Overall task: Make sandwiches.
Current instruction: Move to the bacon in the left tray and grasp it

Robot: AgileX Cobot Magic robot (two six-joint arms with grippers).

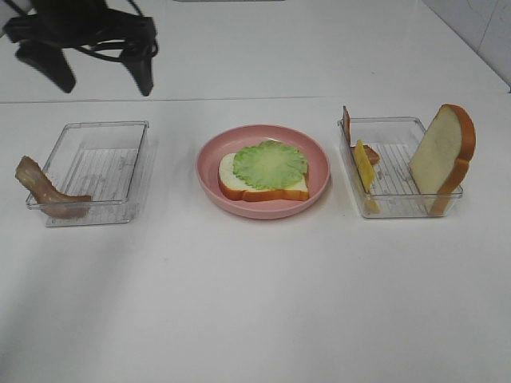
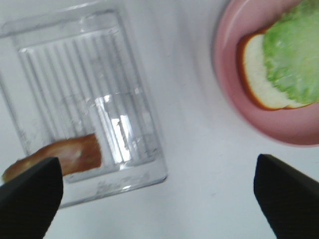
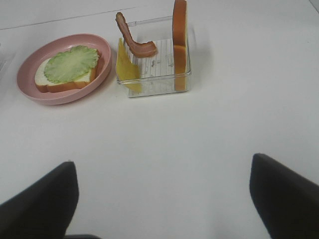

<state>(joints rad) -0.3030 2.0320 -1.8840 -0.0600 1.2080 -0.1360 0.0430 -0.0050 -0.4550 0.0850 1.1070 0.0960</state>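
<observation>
We see a plain white table (image 1: 255, 303) filling nearly every view, its top smooth and matte, with a thin straight seam (image 1: 239, 99) running from side to side across its far part. Past the table's far right corner lies a pale grey surface (image 1: 493, 36) crossed by faint lines like tile joints; we cannot tell whether it is wall or floor. The light is soft and even, leaving only faint shadows on the tabletop

left arm (image 1: 80, 28): matte black all over, black cables (image 1: 120, 50) looped along its housing. left end effector (image 2: 159, 199): two plain black fingers (image 2: 30, 196), wedge-shaped, flat faces, dull finish. right end effector (image 3: 162, 199): same black fingers (image 3: 286, 199), broad, rounded edges, blurred close up.
</observation>
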